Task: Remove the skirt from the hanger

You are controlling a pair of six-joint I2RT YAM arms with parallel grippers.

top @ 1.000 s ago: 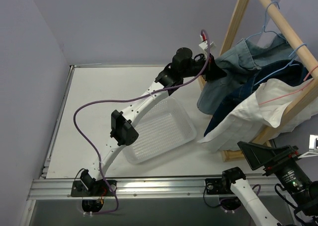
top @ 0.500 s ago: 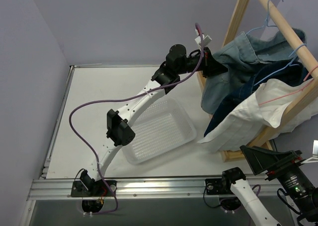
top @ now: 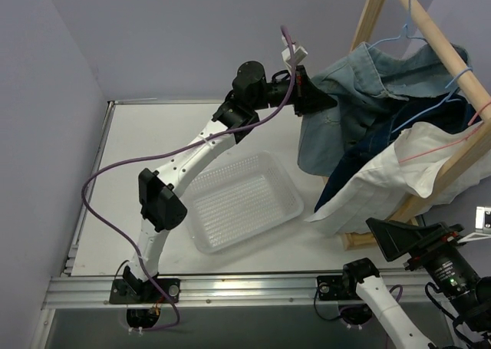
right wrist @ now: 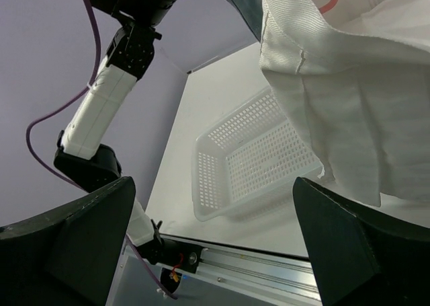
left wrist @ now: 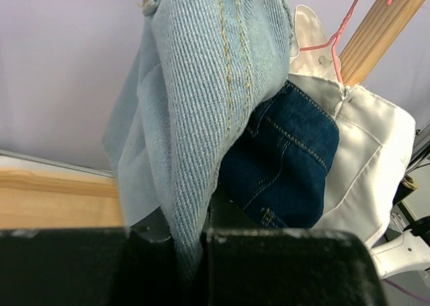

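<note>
One pincer, the left gripper (top: 313, 101), is clamped on the denim skirt (top: 368, 88), whose cloth runs from its jaws away toward the blue hanger (top: 406, 28).

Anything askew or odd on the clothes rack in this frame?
Yes: the pale blue denim skirt hangs lopsided, stretched sideways and bunched away from the wooden rack toward the left gripper, which is shut on its edge. Nothing else stands out.
</note>
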